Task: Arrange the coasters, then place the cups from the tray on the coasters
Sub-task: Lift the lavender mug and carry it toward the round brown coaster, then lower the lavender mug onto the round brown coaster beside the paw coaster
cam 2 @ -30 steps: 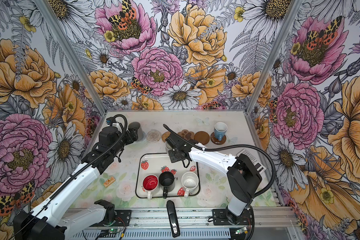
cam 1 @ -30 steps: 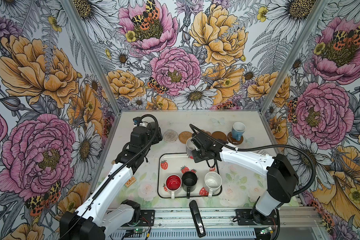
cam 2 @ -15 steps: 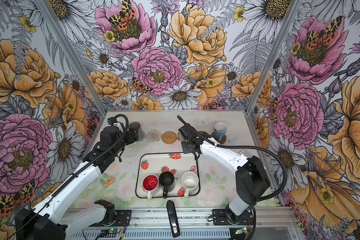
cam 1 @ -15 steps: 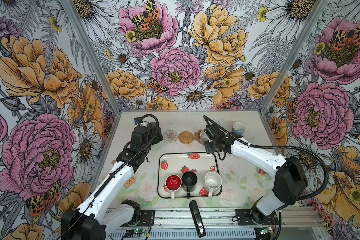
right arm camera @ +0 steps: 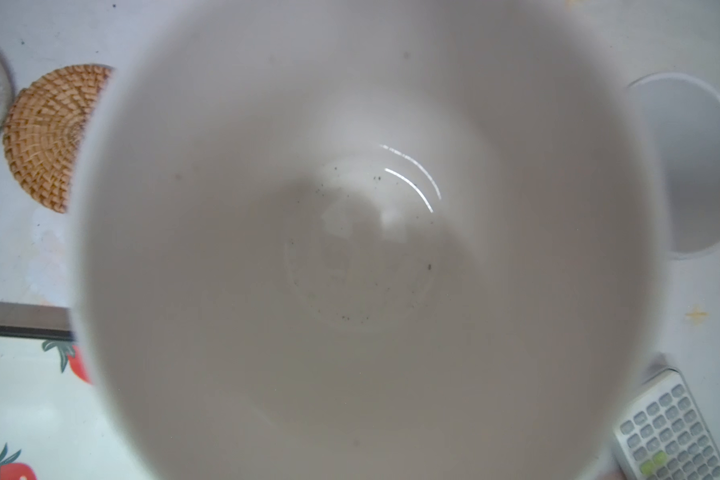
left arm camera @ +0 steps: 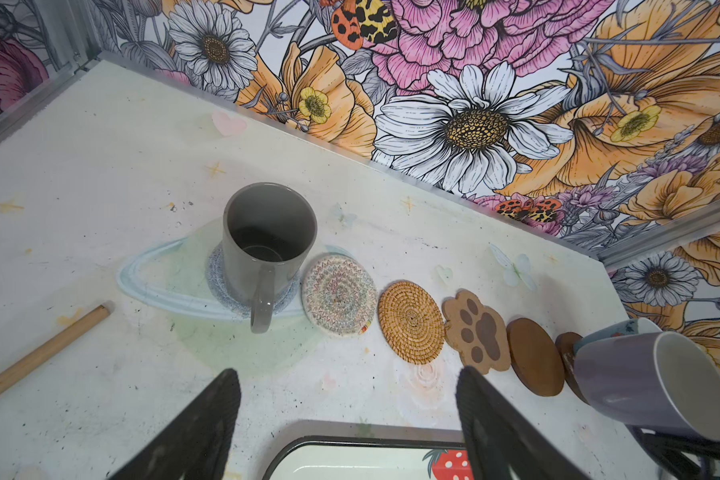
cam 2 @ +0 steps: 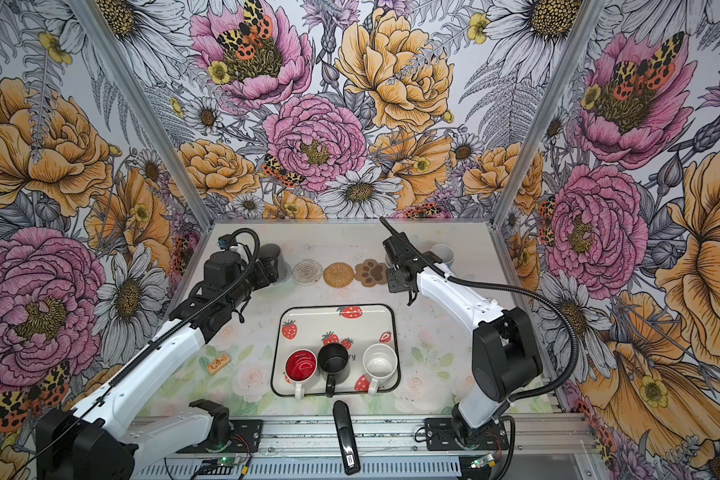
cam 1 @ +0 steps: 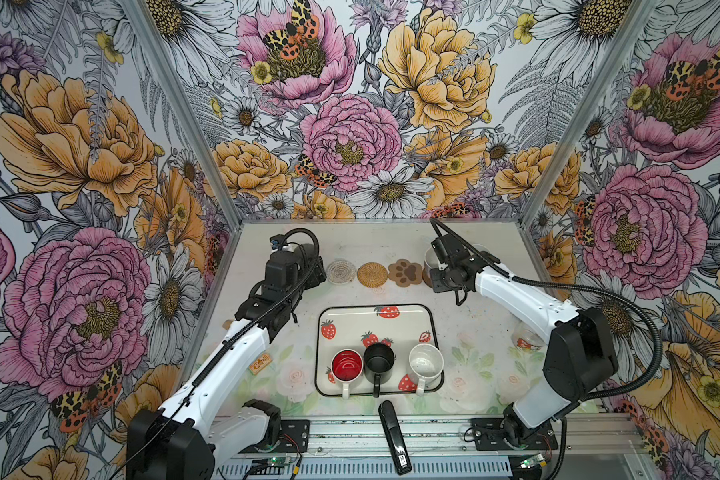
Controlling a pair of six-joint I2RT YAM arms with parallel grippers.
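The coasters lie in a row along the back: grey-blue crocheted (left arm camera: 225,291), clear beaded (cam 1: 341,271), rattan (cam 1: 372,274), paw (cam 1: 406,272) and two brown discs (left arm camera: 535,357) (left arm camera: 566,349). The grey cup (left arm camera: 267,245) stands on the crocheted one and the light blue cup (cam 2: 443,252) on the far disc. My left gripper (left arm camera: 348,374) hangs open and empty in front of the grey cup. My right gripper (cam 1: 435,268) is shut on the lavender cup (left arm camera: 649,382), held over the near brown disc. The cup's white inside (right arm camera: 358,249) fills the right wrist view. On the tray (cam 1: 375,328) stand red-inside (cam 1: 347,365), black (cam 1: 378,358) and white (cam 1: 426,360) cups.
A wooden stick (left arm camera: 42,353) lies left of the grey cup. A small wooden tag (cam 1: 260,365) sits left of the tray. A black device (cam 1: 393,436) lies on the front rail. A calculator (right arm camera: 670,432) lies at the right side. Flowered walls close in the back and sides.
My right gripper has carried the lavender cup from above the tray's back edge rearward and to the right, to the coaster row. The left arm has stayed still and open.
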